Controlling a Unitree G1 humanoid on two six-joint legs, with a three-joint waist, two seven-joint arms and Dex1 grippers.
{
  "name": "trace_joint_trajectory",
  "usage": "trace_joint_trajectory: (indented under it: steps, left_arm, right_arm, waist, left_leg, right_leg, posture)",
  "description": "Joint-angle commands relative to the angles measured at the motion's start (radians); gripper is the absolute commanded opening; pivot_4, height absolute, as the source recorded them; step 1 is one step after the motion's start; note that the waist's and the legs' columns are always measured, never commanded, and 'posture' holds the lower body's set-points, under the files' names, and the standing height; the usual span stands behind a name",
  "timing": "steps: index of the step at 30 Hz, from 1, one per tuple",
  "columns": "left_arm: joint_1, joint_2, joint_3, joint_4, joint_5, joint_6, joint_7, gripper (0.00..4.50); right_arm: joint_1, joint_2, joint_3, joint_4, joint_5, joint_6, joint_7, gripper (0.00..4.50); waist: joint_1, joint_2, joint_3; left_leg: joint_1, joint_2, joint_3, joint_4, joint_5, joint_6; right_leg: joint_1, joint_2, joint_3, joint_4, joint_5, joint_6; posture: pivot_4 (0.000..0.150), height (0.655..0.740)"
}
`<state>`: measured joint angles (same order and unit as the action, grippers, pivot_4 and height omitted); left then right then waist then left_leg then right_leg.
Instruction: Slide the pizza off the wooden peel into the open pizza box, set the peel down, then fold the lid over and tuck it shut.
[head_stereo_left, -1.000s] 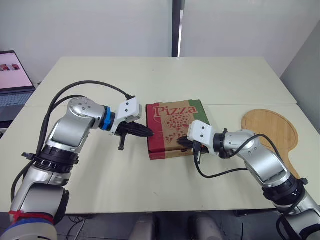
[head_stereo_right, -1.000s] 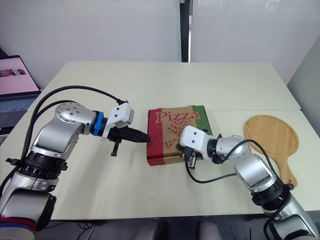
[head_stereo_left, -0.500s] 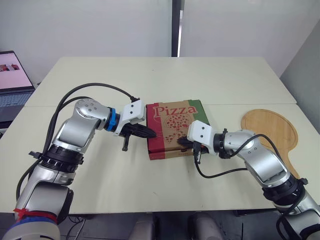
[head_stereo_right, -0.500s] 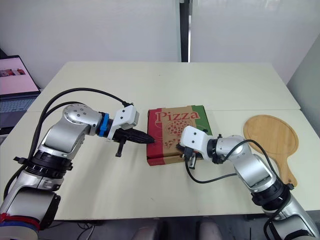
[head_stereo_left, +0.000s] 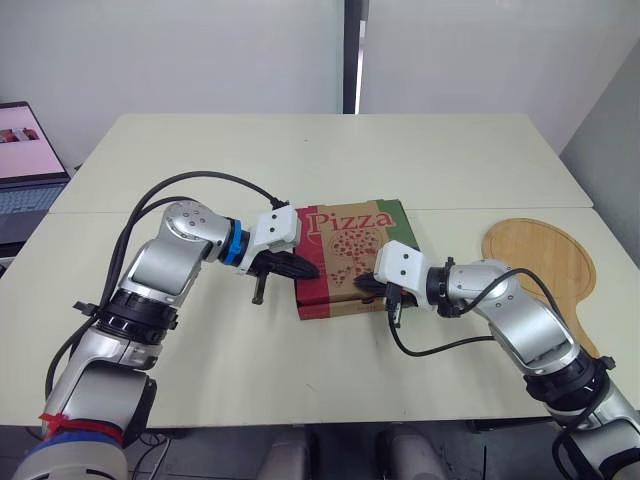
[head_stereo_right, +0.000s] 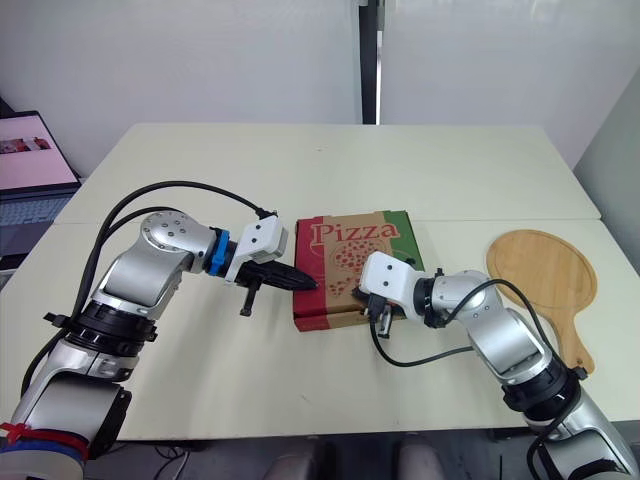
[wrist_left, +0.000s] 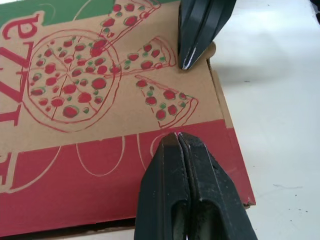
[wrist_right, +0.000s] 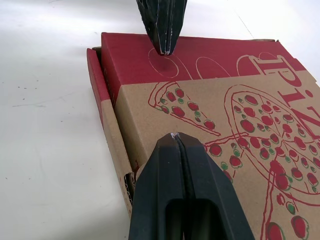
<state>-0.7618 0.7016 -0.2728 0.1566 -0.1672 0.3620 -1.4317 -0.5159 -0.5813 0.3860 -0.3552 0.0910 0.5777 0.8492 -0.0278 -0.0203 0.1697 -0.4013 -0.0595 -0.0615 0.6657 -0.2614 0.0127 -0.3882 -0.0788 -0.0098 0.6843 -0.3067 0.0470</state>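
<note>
The pizza box (head_stereo_left: 350, 255) lid is brown cardboard with a red band, a green band, red lettering and a drawn pizza with red and green dots. The peel (head_stereo_left: 540, 262) is pale wood, the table (head_stereo_left: 330, 160) cream.

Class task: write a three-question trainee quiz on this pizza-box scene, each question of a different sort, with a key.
1. True or false: the lid of the pizza box stands open.
2. Where is the wooden peel? A) on top of the box; B) flat on the table, to the robot's right of the box; C) held up in the air.
3. Fill in: the left tool and the right tool both reach onto the lid, their fingers ____ (open or shut).

Key: 1 false; 2 B; 3 shut.
</note>
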Motion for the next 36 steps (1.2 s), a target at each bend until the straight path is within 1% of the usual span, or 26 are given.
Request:
trace_joint_trajectory:
  steps: [1, 18, 22, 26, 30, 36]
  left_arm:
    - [-0.023, 0.005, -0.003, -0.013, 0.007, -0.02, -0.009, 0.0]
    - [0.034, 0.005, -0.057, 0.002, 0.059, -0.052, -0.004, 0.0]
    - [0.04, 0.004, -0.066, 0.001, 0.07, -0.058, -0.008, 0.0]
    - [0.04, 0.0, -0.061, -0.004, 0.066, -0.052, -0.004, 0.0]
    - [0.039, -0.001, -0.058, -0.01, 0.063, -0.048, -0.001, 0.0]
    - [0.035, -0.005, -0.054, -0.004, 0.063, -0.05, 0.006, 0.0]
  right_arm:
    - [-0.002, 0.003, -0.004, -0.008, -0.009, -0.013, 0.001, 0.05]
    - [0.001, 0.009, -0.007, 0.003, -0.014, -0.027, -0.01, 0.05]
    - [0.003, 0.008, -0.049, 0.006, -0.013, -0.038, -0.035, 0.05]
    - [0.024, -0.042, -0.121, 0.027, -0.015, -0.051, -0.042, 0.05]
    - [0.073, -0.1, -0.148, 0.059, -0.03, -0.086, -0.031, 0.05]
    - [0.121, -0.143, -0.128, 0.095, -0.06, -0.105, -0.013, 0.05]
  waist:
    - [0.0, 0.0, 0.0]
    - [0.0, 0.0, 0.0]
    - [0.0, 0.0, 0.0]
    - [0.0, 0.0, 0.0]
    - [0.001, 0.0, 0.0]
    - [0.001, 0.0, 0.0]
  left_leg:
    - [0.0, 0.0, 0.0, 0.0, 0.0, 0.0]
    - [0.0, 0.0, 0.0, 0.0, 0.0, 0.0]
    - [0.0, 0.0, 0.0, 0.0, 0.0, 0.0]
    - [0.0, 0.0, 0.0, 0.0, 0.0, 0.0]
    - [0.0, 0.0, 0.0, 0.0, -0.001, 0.001]
    - [0.001, 0.0, 0.0, 0.0, -0.002, 0.003]
  right_leg:
    - [0.0, 0.0, 0.0, 0.0, 0.0, 0.0]
    - [0.0, 0.0, 0.0, 0.0, 0.0, 0.0]
    - [0.0, 0.0, 0.0, 0.0, 0.0, 0.0]
    - [0.0, 0.0, 0.0, 0.0, 0.0, 0.0]
    - [0.001, 0.0, 0.0, 0.0, 0.0, 0.0]
    - [0.001, 0.0, 0.0, 0.0, 0.0, 0.0]
  posture:
    - [0.15, 0.7281]
    - [0.15, 0.7281]
    - [0.15, 0.7281]
    - [0.15, 0.7281]
    - [0.15, 0.7281]
    - [0.15, 0.7281]
